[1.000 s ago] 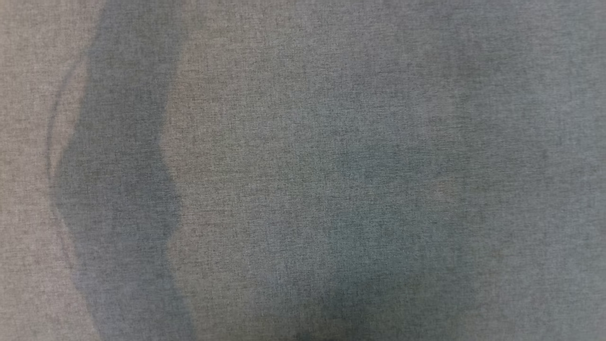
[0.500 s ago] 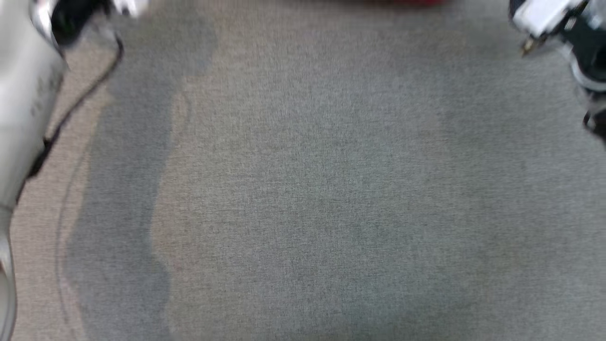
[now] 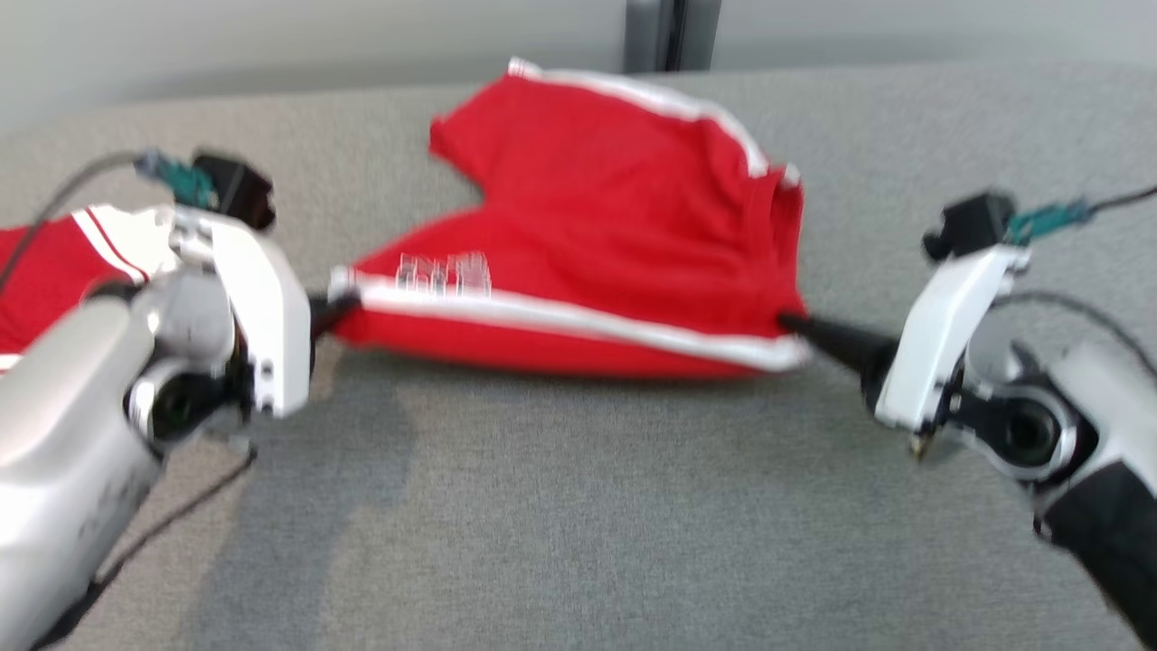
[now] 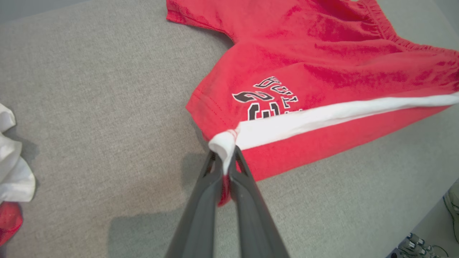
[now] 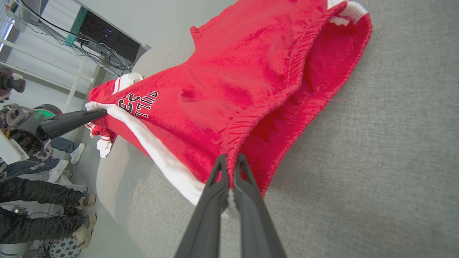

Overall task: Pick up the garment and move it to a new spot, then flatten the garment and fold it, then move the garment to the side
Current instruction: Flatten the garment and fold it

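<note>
The left hand (image 4: 225, 157) has its two long dark fingers pressed together on the white hem corner of one pair of red shorts (image 4: 322, 61) with a white side stripe and black-and-white lettering. The right hand (image 5: 231, 163) likewise pinches the gathered waistband end of the same stripe. In the head view the left hand (image 3: 336, 307) and the right hand (image 3: 794, 324) stand well apart at the two ends of that stripe, which runs taut and nearly level between them. The near edge of the red shorts (image 3: 615, 208) is lifted, while the rest trails back and lies rumpled on the grey fabric-covered bench (image 3: 578, 506). The shorts sit at the middle of the bench, toward its far edge. One second garment (image 3: 54, 262), red with white trim, lies crumpled on the bench at the robot's left, apart from the shorts. Beyond the bench's far edge are a pale wall (image 3: 271, 36) and one dark upright post (image 3: 672, 34). The right wrist view shows the bench's rounded corner, a dark box (image 5: 107, 37) with cables on a white frame, and legs in blue jeans (image 5: 64, 143) and in black trousers (image 5: 36, 193) on the pale floor. A shoe and some metal parts show past the bench edge in the left wrist view.
</note>
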`<state>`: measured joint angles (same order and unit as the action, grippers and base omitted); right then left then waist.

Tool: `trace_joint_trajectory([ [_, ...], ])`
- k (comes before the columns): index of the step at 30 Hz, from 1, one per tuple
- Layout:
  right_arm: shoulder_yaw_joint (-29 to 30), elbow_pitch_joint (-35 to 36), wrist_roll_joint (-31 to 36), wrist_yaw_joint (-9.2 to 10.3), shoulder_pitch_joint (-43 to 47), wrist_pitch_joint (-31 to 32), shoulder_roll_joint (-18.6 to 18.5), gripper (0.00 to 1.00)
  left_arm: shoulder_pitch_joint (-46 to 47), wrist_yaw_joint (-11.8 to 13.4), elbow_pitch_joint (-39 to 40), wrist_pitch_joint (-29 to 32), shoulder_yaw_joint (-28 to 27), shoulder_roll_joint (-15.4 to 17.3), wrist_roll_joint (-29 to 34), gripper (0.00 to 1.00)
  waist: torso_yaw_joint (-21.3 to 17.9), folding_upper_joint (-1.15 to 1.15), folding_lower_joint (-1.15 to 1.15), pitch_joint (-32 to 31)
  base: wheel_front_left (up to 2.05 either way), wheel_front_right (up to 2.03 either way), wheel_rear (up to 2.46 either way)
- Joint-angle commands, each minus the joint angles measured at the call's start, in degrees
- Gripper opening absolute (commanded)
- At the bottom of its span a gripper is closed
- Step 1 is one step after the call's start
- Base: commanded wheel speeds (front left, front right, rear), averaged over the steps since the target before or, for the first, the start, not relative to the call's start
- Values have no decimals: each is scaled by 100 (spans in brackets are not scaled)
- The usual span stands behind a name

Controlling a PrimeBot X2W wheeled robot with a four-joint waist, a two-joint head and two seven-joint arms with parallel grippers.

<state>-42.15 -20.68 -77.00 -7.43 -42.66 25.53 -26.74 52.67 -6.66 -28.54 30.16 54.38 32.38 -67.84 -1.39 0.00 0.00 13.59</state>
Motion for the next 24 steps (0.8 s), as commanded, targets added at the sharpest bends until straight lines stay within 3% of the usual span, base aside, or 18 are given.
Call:
trace_joint_trajectory([
  [1, -42, 95, -60, -13, 210, 48, -74, 0, -210, 68, 156, 69, 32, 126, -72, 0, -52, 0, 0, -519, 0, 0, 0],
  [8, -209, 994, -336, -12, 1497, 326, -623, 0, -1463, 706, 2029, 738, 188, 1164, -657, 0, -104, 0, 0, -1131, 0, 0, 0],
  [14, -3, 1740, -441, -12, 2286, 410, -1101, 0, -1988, 1337, 3425, 1048, 120, 1967, -1020, 0, -157, 0, 0, -1237, 0, 0, 0],
  [20, 286, 2075, -415, -12, 2547, 452, -1058, 0, -1979, 1616, 3936, 1170, 29, 2231, -1139, 0, -265, 0, 0, -1089, 0, 0, 0],
  [24, 508, 2013, -364, -12, 2485, 500, -902, 0, -1696, 1605, 3897, 1381, -29, 2217, -1129, 0, -347, 0, 0, -874, 0, 0, 0],
])
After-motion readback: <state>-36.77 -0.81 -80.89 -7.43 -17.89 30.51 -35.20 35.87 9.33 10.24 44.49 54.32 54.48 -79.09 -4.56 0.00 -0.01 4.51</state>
